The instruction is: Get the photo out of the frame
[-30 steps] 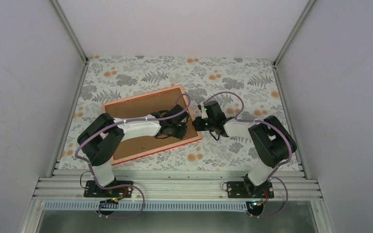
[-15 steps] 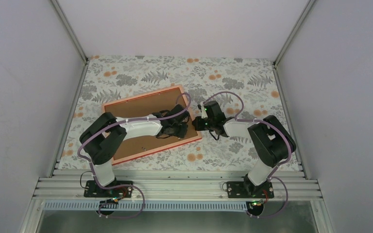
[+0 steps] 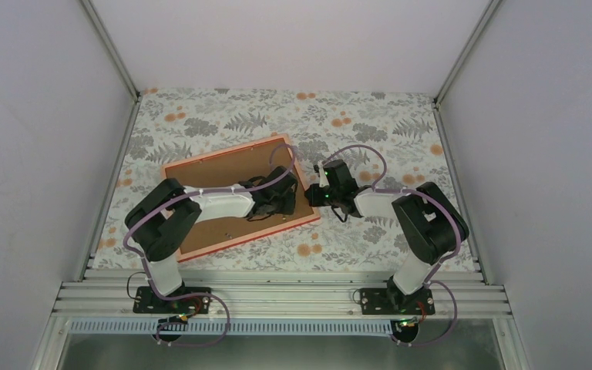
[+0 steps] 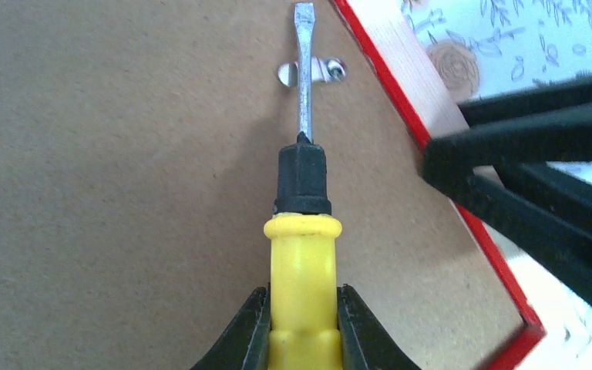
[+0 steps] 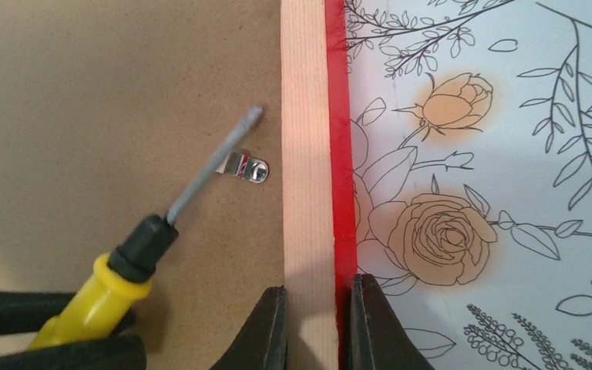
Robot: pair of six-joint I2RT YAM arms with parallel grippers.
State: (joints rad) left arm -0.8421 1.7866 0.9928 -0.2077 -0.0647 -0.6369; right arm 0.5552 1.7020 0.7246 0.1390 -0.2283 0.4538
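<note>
Now: clip-turning stage; frame (image 3: 220, 166) lies back-up, left of centre; photo presumably hidden inside.
Left tool (image 4: 303, 327): clamped on yellow screwdriver (image 4: 303, 254), blade across a metal clip (image 4: 316, 72).
Right tool (image 5: 316, 324): pinching frame's right rim.
Next: swing clip off the board (image 4: 123, 193).

Face-down frame (image 3: 216, 171): front face hidden under brown back board. Left wrist view: screwdriver (image 4: 303, 254) handle end and left gripper (image 4: 302, 302) fingers cut off by bottom edge; clip (image 4: 328, 71) partly covered by shaft. Right wrist view: right gripper (image 5: 316, 299) fingers cut off likewise. Top view: screwdriver, clip too small to discern.
</note>
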